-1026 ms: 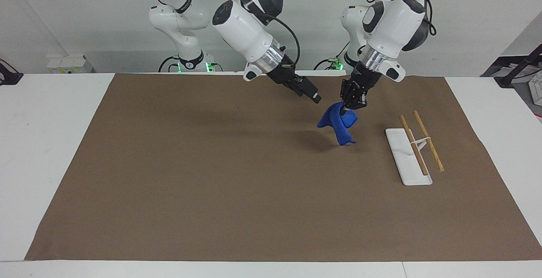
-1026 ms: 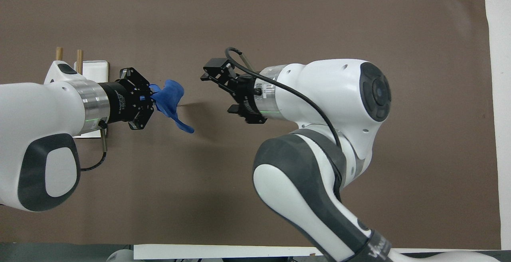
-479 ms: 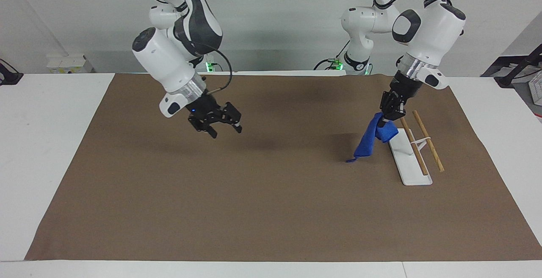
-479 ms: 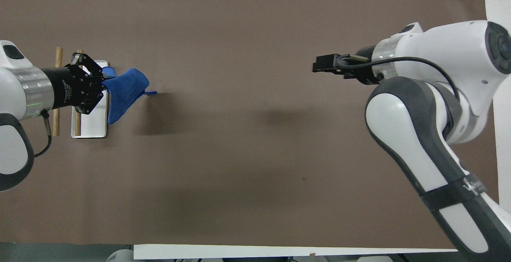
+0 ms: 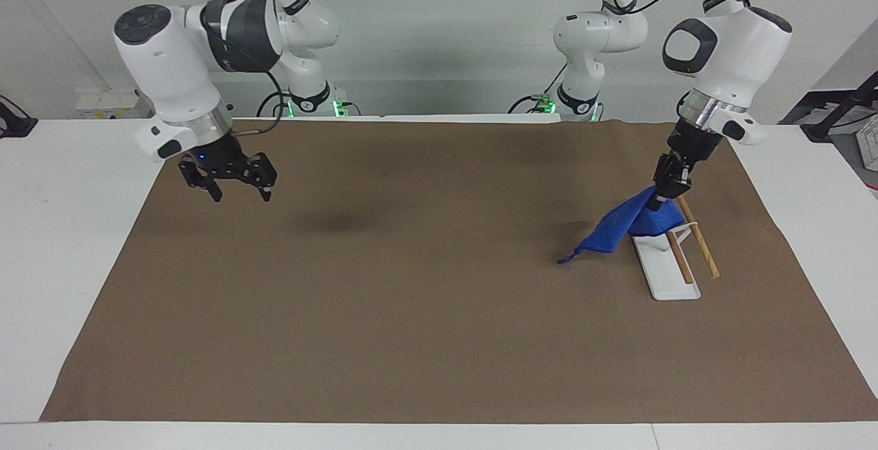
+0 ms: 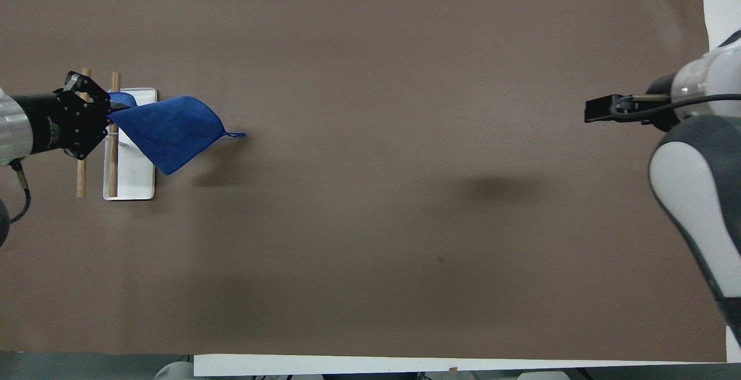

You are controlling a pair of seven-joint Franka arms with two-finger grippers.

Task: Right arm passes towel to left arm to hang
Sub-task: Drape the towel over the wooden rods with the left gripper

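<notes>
The blue towel (image 5: 621, 227) hangs from my left gripper (image 5: 662, 203), which is shut on one corner of it. The gripper is over the end of the white rack (image 5: 665, 271) that is farther from the robots. The towel slopes down from the rack's wooden rods (image 5: 698, 239), and its corner loop (image 5: 566, 258) is low by the mat, toward the right arm's end. In the overhead view the towel (image 6: 173, 131) spreads out from the left gripper (image 6: 114, 114) across the rack (image 6: 136, 180). My right gripper (image 5: 236, 193) is open and empty, raised over the mat at its own end; it also shows in the overhead view (image 6: 596, 109).
A brown mat (image 5: 411, 313) covers most of the white table (image 5: 68, 230). The rack stands on it at the left arm's end, with two wooden rods (image 6: 82, 165) on a white base.
My left gripper has carried the towel from beside the rack to over its rods, and the towel has spread out. The right arm has drawn back to its own end, gripper open.
</notes>
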